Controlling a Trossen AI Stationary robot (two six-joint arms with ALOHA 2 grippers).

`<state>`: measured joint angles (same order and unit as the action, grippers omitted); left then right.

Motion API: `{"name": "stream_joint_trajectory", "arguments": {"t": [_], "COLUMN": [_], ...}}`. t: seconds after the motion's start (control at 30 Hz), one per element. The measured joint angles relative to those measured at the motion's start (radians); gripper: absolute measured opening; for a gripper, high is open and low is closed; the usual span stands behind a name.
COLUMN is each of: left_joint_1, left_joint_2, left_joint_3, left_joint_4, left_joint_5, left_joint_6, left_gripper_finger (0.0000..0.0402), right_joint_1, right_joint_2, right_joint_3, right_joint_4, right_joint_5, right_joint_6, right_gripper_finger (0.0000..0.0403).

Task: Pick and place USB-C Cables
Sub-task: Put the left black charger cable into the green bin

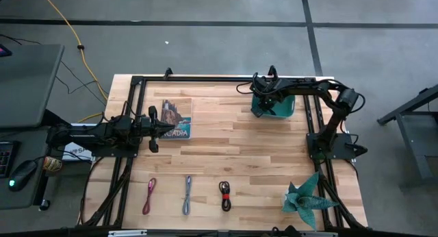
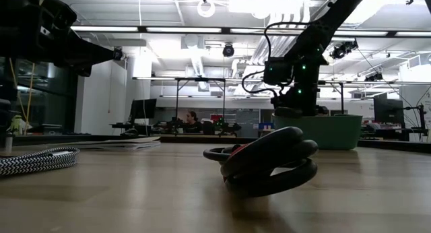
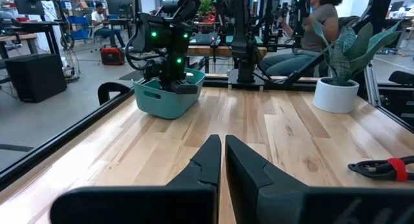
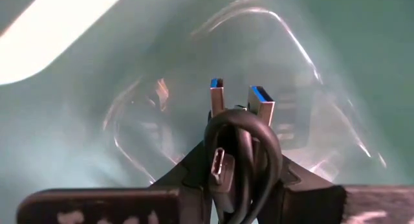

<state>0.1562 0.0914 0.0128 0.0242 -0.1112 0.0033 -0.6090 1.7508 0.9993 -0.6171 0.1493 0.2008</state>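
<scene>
Wooden table [image 1: 239,155] carries three cables in a row near its front edge: magenta-pink cable [image 1: 150,195], blue-grey cable [image 1: 187,194], red-and-black cable [image 1: 224,194]. Right gripper [image 4: 242,185] sits down inside the teal bin [image 1: 286,108], pinching the black cable [image 4: 240,146]. Left gripper [image 3: 222,156] hovers by a booklet [image 1: 177,118], fingers nearly together

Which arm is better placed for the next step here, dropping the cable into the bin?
The right arm. Its tool is shut on a coiled black cable and is already inside the teal plastic bin. The left tool sits shut and empty across the table by the book.
</scene>
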Motion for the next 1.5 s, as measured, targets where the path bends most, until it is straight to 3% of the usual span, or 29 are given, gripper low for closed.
{"name": "stream_joint_trajectory", "arguments": {"t": [0.3,0.9,1.5], "left_joint_1": [0.000,0.000,0.000], "left_joint_2": [0.000,0.000,0.000], "left_joint_3": [0.000,0.000,0.000], "left_joint_4": [0.000,0.000,0.000], "left_joint_5": [0.000,0.000,0.000], "left_joint_6": [0.000,0.000,0.000], "left_gripper_finger": [0.0005,0.0005,0.0005], "right_joint_1": [0.000,0.000,0.000], "right_joint_2": [0.000,0.000,0.000], "right_joint_3": [0.000,-0.001,-0.001], "right_joint_4": [0.001,0.028,0.032], "right_joint_5": [-0.001,0.009,0.009], "right_joint_6": [-0.001,-0.001,-0.045], "right_gripper_finger": [0.0077,0.0176,0.0181]}}
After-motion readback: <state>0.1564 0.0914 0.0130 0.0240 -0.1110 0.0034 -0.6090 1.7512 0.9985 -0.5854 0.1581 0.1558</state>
